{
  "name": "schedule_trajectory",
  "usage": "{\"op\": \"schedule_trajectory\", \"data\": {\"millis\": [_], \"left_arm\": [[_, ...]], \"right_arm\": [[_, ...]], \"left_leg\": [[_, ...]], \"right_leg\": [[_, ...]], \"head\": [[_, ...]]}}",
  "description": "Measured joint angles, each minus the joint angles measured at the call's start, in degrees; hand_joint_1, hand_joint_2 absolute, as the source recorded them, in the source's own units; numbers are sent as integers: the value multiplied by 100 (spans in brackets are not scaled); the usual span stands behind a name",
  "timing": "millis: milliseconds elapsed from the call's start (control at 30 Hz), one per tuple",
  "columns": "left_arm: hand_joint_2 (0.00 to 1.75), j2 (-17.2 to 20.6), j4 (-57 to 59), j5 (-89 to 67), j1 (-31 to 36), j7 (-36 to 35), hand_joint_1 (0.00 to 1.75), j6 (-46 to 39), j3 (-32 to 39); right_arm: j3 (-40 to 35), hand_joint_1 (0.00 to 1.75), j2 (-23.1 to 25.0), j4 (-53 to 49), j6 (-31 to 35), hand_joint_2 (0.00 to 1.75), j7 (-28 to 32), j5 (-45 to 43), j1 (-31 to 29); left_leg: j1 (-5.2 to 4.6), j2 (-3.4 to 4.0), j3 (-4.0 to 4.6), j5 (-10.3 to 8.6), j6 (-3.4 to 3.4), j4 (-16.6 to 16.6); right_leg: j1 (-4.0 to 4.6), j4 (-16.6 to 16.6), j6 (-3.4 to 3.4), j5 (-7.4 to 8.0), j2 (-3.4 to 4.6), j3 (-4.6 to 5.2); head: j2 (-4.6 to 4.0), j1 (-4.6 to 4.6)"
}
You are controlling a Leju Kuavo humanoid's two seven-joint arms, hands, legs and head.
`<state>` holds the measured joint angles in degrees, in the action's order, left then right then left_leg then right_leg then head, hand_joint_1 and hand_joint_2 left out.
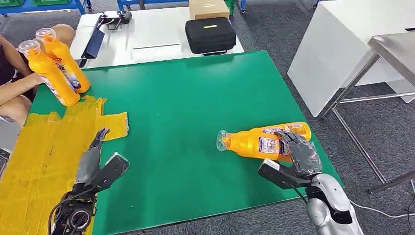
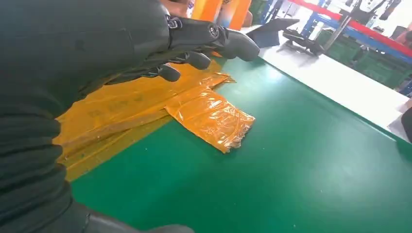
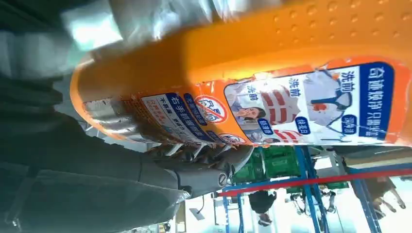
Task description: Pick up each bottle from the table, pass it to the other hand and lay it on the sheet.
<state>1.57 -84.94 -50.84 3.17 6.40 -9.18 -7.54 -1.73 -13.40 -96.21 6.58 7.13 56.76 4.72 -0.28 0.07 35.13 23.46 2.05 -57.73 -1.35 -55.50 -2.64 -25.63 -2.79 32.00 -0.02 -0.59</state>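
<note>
The orange bottle (image 1: 264,142) is held sideways in the air above the right part of the green table (image 1: 186,98), its clear cap pointing toward the middle of the table, and my right hand (image 1: 299,155) is wrapped over its base end, fingers (image 1: 288,142) curled across the label. From my right wrist the same bottle (image 3: 252,73) crosses right in front of the camera, its printed label facing me, with my dark fingers (image 3: 204,158) pressed along its far side, so I take that hand as gripping it. My left hand (image 1: 98,164) hovers low over the table's left front part, fingers spread and straight, holding nothing; it sits at the edge of the yellow sheet (image 1: 44,147), whose crinkled flap (image 2: 211,116) juts out onto the green surface just beyond my fingertips (image 2: 238,44). At the far left corner a person's arm (image 1: 17,85) reaches in beside two more orange bottles (image 1: 56,66), which stand tilted at the sheet's far end. Behind the green table a black case (image 1: 210,35) rests on a white table (image 1: 147,34).
</note>
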Motion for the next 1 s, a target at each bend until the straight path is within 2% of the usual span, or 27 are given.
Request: {"op": "schedule_trajectory", "data": {"millis": [167, 233, 367, 533, 633, 733, 867, 1000], "left_arm": [[175, 0, 0, 2, 0, 4, 0, -7, 2], [175, 0, 0, 50, 1, 35, 0, -37, 2], [175, -20, 0, 769, 3, 146, 0, 50, 9], [175, -83, -402, 3067, 15, 218, 0, 841, -68], [175, -81, -667, 3771, 132, 225, 0, 1205, -269], [175, -70, -998, 4676, 381, 97, 0, 1841, -617], [175, -52, -1294, 5344, 567, -20, 0, 2002, -1034], [175, 24, -1375, 5451, 612, 11, 0, 2015, -1196]], "right_arm": [[11, 175, 33, -2, 26, 175, 20, -31, 0], [24, 175, 55, -4, 221, 175, 123, -226, 1], [81, 175, 253, -96, 893, 175, 186, -1030, -24], [-83, 175, 511, -125, 1484, 175, 499, -2529, -173], [-335, 175, 689, -79, 1499, 175, 813, -3275, -373], [-755, 175, 996, 174, 1180, 175, 1091, -3953, -836], [-1362, 175, 1250, 418, 1185, 175, 1163, -4175, -1227], [-1587, 175, 1305, 557, 1196, 175, 1189, -4201, -1420]], "left_leg": [[-1, 0, 1, 0, 0, 0], [-1, 0, 2, 0, 0, 0], [0, 1, 1, 0, 0, 0], [1, 1, 3, -1, -1, 0], [1, 1, 4, -3, -1, 0], [2, 4, 5, -9, 3, 0], [2, 1, 1, -15, 8, 0], [2, 0, 7, -15, 7, 0]], "right_leg": [[-1, 0, 0, 0, 0, 0], [-1, 0, 0, 0, 0, 0], [0, 0, 0, 0, 0, 0], [1, -1, 0, 0, 4, 2], [1, -2, 0, 1, 3, 1], [2, -3, -4, 7, 11, 5], [1, -3, -4, 7, 4, -1], [1, -3, -4, 6, 2, 3]], "head": [[0, 2], [0, 2], [0, 2], [0, 2], [0, 2], [0, 0], [0, 2], [0, 9]]}}
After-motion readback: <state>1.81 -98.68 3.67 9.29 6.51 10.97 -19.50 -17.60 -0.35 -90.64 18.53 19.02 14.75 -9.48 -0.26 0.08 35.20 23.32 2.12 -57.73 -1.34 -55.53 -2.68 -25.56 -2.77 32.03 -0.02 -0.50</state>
